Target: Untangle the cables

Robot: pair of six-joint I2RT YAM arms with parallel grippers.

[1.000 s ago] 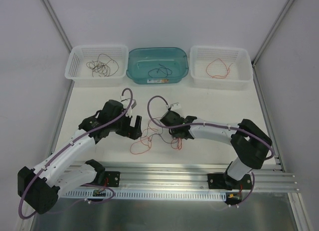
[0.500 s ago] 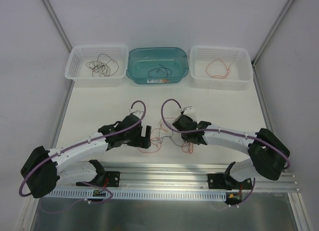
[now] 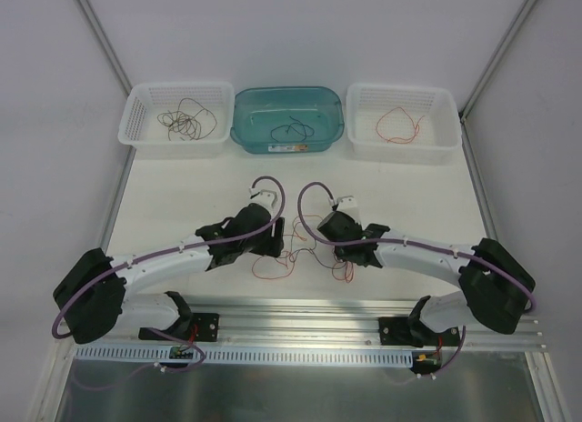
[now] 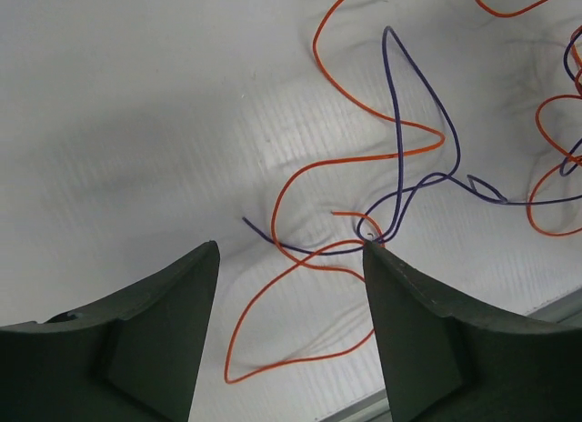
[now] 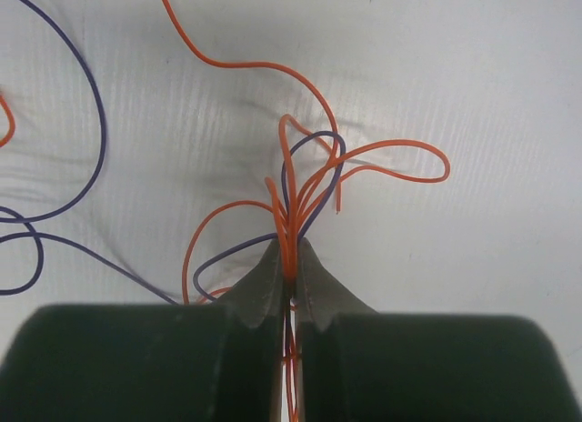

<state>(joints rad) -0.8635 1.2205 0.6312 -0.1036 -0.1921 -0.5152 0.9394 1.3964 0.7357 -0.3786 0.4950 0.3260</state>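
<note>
The cables (image 3: pixel 293 255) lie as a loose tangle of thin orange and dark purple wires on the white table between my two grippers. My left gripper (image 3: pixel 271 244) sits at the tangle's left side. In the left wrist view its jaws (image 4: pixel 289 249) stand open, with an orange loop (image 4: pixel 273 322) and a purple strand (image 4: pixel 423 85) lying between and beyond the fingers, nothing pinched. My right gripper (image 3: pixel 343 256) is at the tangle's right side. In the right wrist view it (image 5: pixel 289 254) is shut on a bundle of orange and purple strands (image 5: pixel 293 199).
Along the back stand a white basket (image 3: pixel 136 113) with dark wires, a teal tub (image 3: pixel 244 122) with one dark wire, and a white basket (image 3: pixel 446 113) with an orange wire. An aluminium rail (image 3: pixel 309 322) runs along the near edge.
My left arm has swung right and forward onto the tangle and its jaws have narrowed. My right arm shifted right, holding its strands, and the tangle spread between the grippers.
</note>
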